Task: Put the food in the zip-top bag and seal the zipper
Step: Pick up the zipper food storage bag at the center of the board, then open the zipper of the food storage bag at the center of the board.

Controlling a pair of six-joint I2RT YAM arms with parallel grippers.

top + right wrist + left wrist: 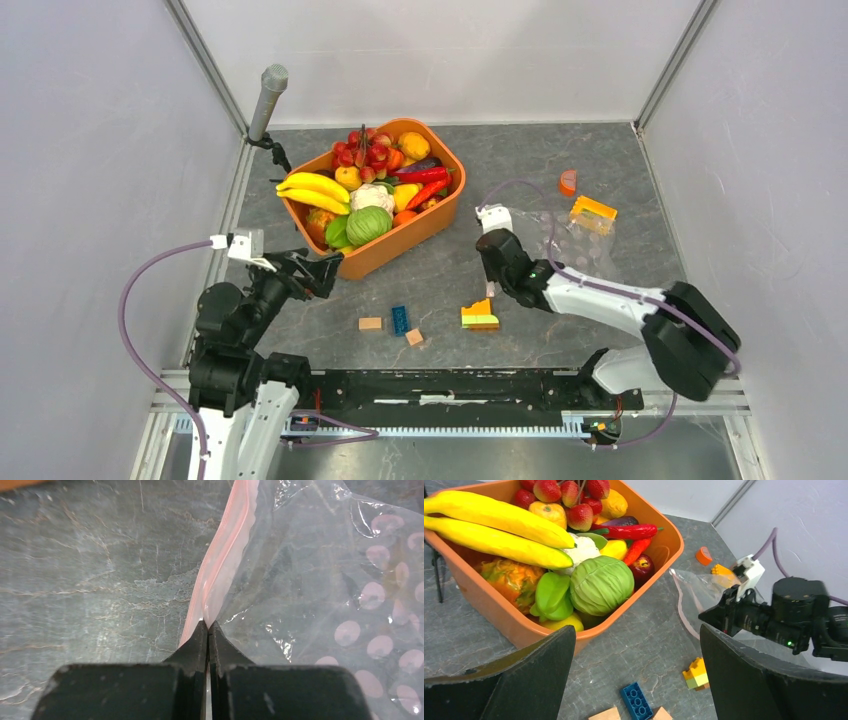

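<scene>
Right gripper (207,626) jaws together, pinched on the pale pink zipper (226,562) of the zip-top bag (565,238). In the right wrist view the strip runs up and away from the fingertips, with clear crinkly film and pale pink round spots to its right. Bag lies flat on the grey table (440,280), right of the orange tub (395,250) and apart from it, zipper edge on the side facing the tub. Slider tab not made out. Left gripper (636,630) jaws wide apart, nothing between them, hovering just beside the tub's near-left wall and aimed at it; cannot tell if it touches. Food (375,185) sits in the tub: 2 yellow bananas (499,530) along the left side, green cabbage (601,584) near the front wall, white cauliflower (581,550) between those, red peppers (634,531) toward the right, red berry cluster (574,500) at the back. Yellow-orange block (593,211) at the bag's far right corner; cannot tell if it is on or under the film. Orange half-disc (567,182) just beyond the bag. Loose on the table between the arms: tan block (370,323), blue block (400,320), second tan block (414,337), and 1 yellow-green-orange stack (480,315) near the right gripper. Grey cylinder on a stand (268,98) at the far left corner.
</scene>
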